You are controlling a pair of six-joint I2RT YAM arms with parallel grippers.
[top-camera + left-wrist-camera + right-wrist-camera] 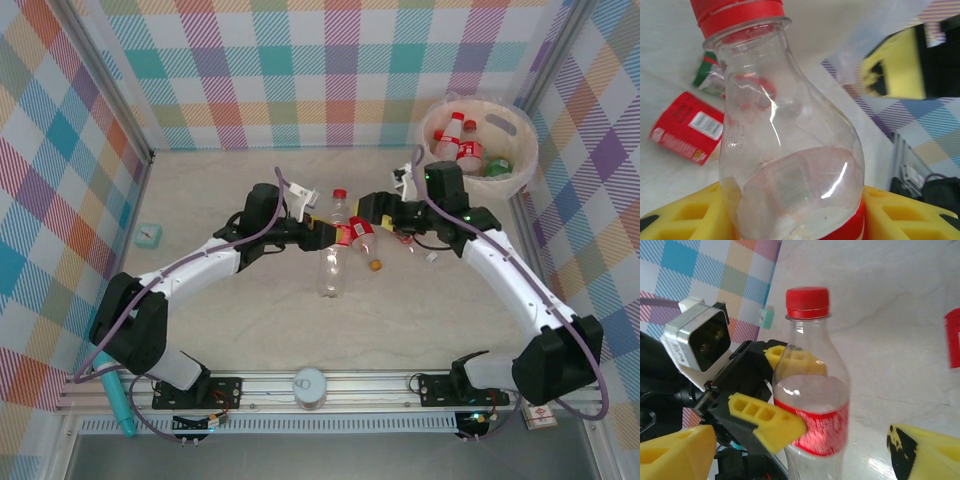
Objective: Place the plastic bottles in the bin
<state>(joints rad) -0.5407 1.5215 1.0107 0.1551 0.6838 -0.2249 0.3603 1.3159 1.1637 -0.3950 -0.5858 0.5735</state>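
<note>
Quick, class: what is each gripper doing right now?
Left gripper: closed on a red-capped bottle.
Right gripper: open, holding nothing.

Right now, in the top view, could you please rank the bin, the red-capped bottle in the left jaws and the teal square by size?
Largest: bin
Middle: red-capped bottle
Smallest: teal square

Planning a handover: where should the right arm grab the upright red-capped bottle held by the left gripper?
Probably the clear shoulder of the bottle, above the red label and below the cap, since the left gripper clamps the label band. Come in level from the side opposite it, with the right gripper open.
</note>
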